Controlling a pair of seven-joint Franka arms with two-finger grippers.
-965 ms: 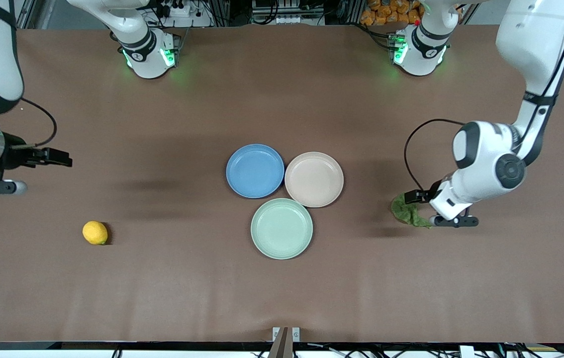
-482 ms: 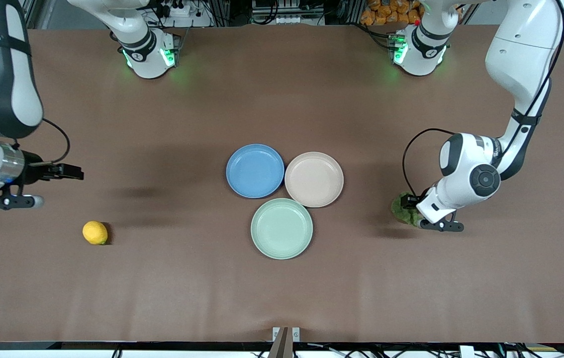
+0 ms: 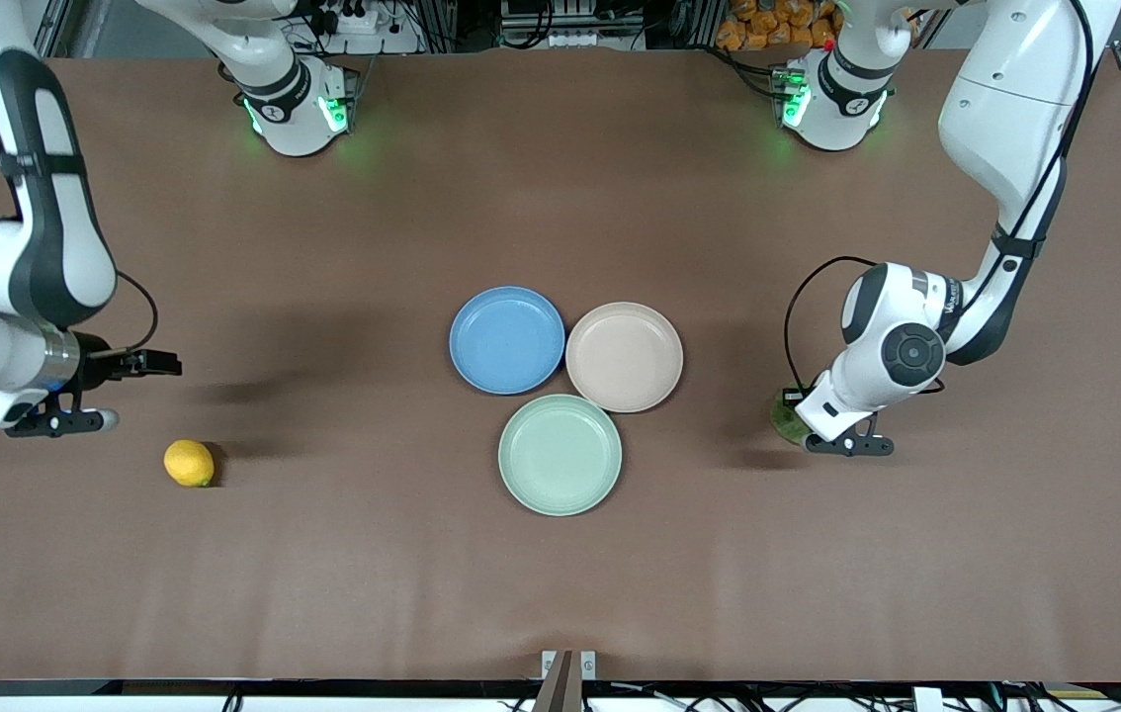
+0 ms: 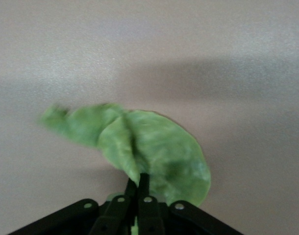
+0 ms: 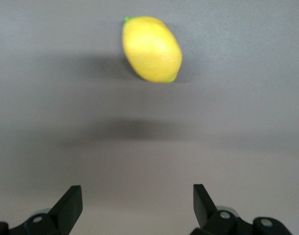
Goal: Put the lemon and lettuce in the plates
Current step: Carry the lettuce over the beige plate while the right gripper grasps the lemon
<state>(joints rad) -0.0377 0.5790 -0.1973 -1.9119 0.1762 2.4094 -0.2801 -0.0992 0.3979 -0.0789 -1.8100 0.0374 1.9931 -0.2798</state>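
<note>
The lemon lies on the brown table toward the right arm's end; it also shows in the right wrist view. My right gripper is open and empty over the table beside the lemon, which lies apart from its fingertips. My left gripper is shut on the lettuce, a wrinkly green leaf, mostly hidden under the hand in the front view. In the left wrist view the leaf lies on the table, pinched by the closed gripper. The blue plate and the beige-pink plate sit empty at mid-table.
A pale mint-green plate sits empty, nearer to the front camera than the other two and touching them. The arm bases stand along the table's back edge. Bare brown table lies between the plates and each gripper.
My left gripper has come down and closed on the lettuce. My right gripper has moved closer to the lemon. The lemon and plates have not moved.
</note>
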